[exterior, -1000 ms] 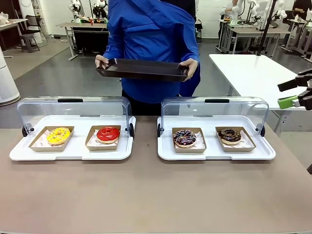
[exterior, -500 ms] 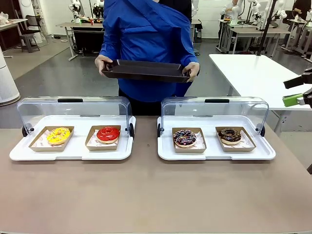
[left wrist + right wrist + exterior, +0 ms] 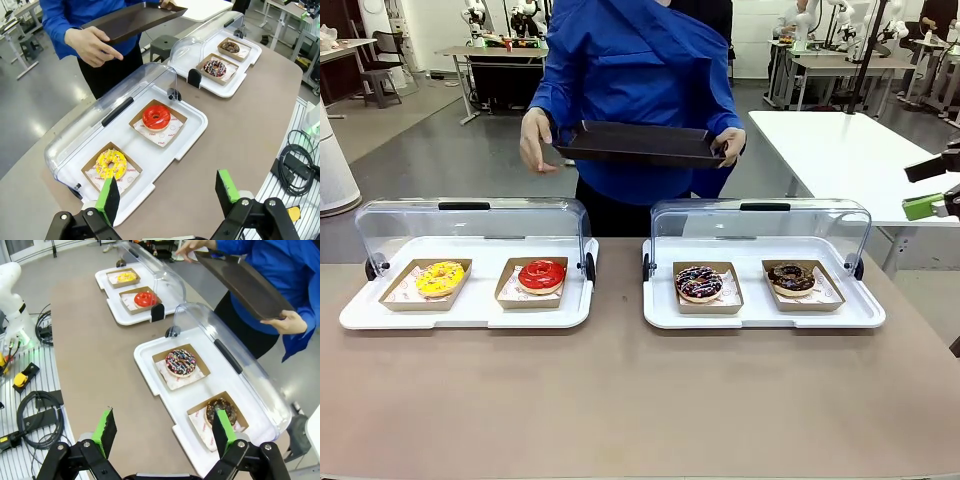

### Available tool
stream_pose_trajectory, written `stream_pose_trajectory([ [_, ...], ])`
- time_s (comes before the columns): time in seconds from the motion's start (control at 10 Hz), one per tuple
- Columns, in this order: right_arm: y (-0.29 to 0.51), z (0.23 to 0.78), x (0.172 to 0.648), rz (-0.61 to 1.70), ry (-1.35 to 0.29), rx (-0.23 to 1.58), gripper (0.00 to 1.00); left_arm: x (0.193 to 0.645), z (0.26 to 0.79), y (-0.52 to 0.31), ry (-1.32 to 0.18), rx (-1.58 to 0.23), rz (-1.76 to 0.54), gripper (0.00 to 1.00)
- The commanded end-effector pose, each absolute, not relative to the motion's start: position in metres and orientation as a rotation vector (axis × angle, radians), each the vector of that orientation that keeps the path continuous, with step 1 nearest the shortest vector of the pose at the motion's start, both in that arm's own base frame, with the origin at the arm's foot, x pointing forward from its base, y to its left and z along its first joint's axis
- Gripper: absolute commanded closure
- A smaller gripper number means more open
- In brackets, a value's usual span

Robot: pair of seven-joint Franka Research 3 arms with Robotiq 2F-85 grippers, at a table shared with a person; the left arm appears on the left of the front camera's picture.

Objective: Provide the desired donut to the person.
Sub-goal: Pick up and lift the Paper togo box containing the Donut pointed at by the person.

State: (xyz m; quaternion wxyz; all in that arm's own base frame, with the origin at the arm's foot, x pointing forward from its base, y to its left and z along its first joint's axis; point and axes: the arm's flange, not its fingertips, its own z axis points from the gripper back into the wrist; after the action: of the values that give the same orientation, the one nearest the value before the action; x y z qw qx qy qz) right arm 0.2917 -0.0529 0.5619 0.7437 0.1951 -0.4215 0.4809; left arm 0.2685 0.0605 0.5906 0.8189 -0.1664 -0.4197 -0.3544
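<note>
- Left pincer (image 3: 167,189), black with green pads, hangs over the tabletop's near left corner, fingers spread wide with nothing between them.
- Right pincer (image 3: 164,426), of the same make, is also spread wide and empty, up by the tabletop's right edge.
- The grey-brown tabletop (image 3: 640,400) carries two white plastic display cases with clear domed lids (image 3: 470,225) tipped back. One case (image 3: 470,314) sits toward the far left corner, the other (image 3: 760,320) toward the far right corner.
- The left case holds a yellow-iced ring donut (image 3: 440,277) on its outer side and a red-iced ring donut (image 3: 541,274) on its inner side, each in a shallow brown cardboard tray (image 3: 400,298).
- The right case holds a chocolate donut with pink and white sprinkles (image 3: 699,282) on its inner side and a dark chocolate donut (image 3: 791,277) on its outer side.
- A person in a bright blue jacket (image 3: 640,80) stands beyond the middle of the far edge, gripping one end of a flat dark rectangular serving tray (image 3: 640,145) with one hand (image 3: 732,147).
- The person's free hand (image 3: 535,140) is off the serving tray, forefinger extended, above the left case's lid. Which donut it singles out I cannot tell.
</note>
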Motion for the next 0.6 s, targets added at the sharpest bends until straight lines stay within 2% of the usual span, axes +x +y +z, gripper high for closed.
stream_pose_trajectory([
  [0.0, -0.0507, 0.5619, 0.2935, 1.051, -0.932, 0.449, 0.00, 0.2687, 0.5908, 0.0597, -0.894, -0.361, -0.752, 0.00],
  [0.5, -0.0507, 0.5619, 0.2935, 1.051, -0.932, 0.449, 0.00, 0.2687, 0.5908, 0.0597, -0.894, -0.361, -0.752, 0.00],
])
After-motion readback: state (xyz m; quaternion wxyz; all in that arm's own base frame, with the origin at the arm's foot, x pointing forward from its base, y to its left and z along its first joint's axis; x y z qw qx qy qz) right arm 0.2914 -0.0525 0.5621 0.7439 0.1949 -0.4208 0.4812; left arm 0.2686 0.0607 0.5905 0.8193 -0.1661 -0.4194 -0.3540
